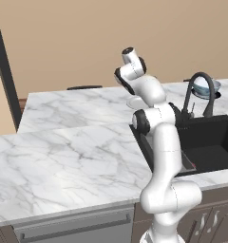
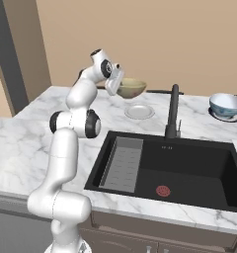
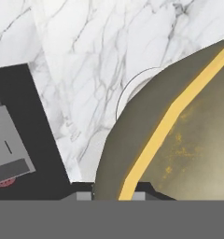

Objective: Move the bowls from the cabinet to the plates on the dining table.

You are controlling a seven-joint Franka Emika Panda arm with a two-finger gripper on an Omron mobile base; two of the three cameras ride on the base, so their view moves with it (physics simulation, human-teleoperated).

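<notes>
Olive-tan bowl [image 2: 131, 88] pinched by rim in gripper [image 2: 115, 84], upper centre of right base frame — hanging above pale plate [image 2: 139, 111] on marble table [image 2: 36, 128]. Patterned bowl [image 2: 226, 105] already on far-right plate. Best: centre over plate, lower level — then let go.

Black sink [image 2: 189, 168], arched black faucet [image 2: 173, 112], grey drain rack [image 2: 122, 164]

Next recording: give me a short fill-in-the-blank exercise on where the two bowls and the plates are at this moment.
1. The gripper holds the olive-tan bowl by its ____.
2. That bowl hangs above the pale ____.
3. The blue-patterned bowl already sits on the ____-rimmed plate.

Missing words: rim; plate; black
</notes>
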